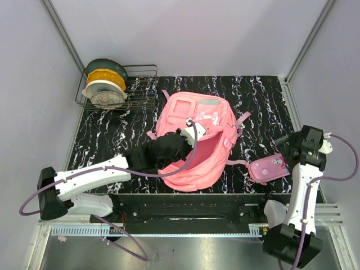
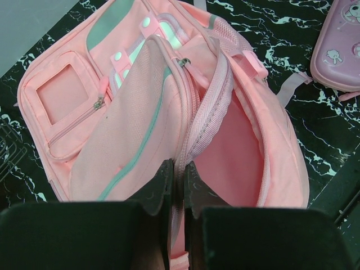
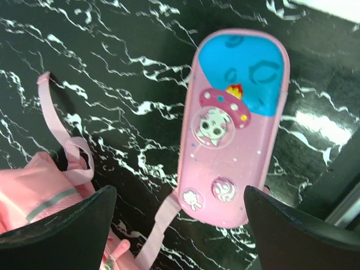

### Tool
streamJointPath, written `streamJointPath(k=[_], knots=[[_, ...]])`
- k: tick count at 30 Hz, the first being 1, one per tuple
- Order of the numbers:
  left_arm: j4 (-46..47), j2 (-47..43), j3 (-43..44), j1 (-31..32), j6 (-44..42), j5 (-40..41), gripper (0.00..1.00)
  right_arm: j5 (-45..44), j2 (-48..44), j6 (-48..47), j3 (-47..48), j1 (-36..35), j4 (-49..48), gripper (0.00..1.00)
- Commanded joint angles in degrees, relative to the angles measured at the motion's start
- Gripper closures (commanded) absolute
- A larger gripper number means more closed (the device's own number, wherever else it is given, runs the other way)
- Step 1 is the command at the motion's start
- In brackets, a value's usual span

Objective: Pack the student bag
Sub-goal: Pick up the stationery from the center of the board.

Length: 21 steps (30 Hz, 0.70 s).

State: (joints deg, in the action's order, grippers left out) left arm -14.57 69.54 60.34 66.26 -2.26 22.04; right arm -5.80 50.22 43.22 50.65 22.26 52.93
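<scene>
Student bag point(image 1: 197, 154) mid-table, mouth agape toward the right. Left gripper point(image 2: 179, 171) pinched tight on its zip rim. Right gripper point(image 3: 180, 197) wide, empty — above pencil case point(image 3: 233, 126) just right of bag, jaws straddling its narrow width.

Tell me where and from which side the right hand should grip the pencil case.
Grip the pencil case across its narrow width, near the middle, coming from above. It lies flat on the table, long and slim, and the open right hand hangs over it.
</scene>
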Motion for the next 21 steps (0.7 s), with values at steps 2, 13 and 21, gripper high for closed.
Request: streamJointPath(k=[2, 13, 21], knots=[[3.94, -4.50, 1.89, -1.22, 2.09, 0.99, 1.00, 5.27, -2.84, 0.01, -2.93, 1.91, 3.58, 0.00], [3.32, -3.80, 1.89, -1.66, 4.11, -0.68, 1.00, 0.03, -3.71, 7.66, -11.54, 1.91, 0.78, 0.00], [2.79, -1.25, 3.29, -1.75, 5.16, -2.35, 1.00, -6.59, -3.38, 13.73, -16.90, 1.91, -1.42, 0.00]])
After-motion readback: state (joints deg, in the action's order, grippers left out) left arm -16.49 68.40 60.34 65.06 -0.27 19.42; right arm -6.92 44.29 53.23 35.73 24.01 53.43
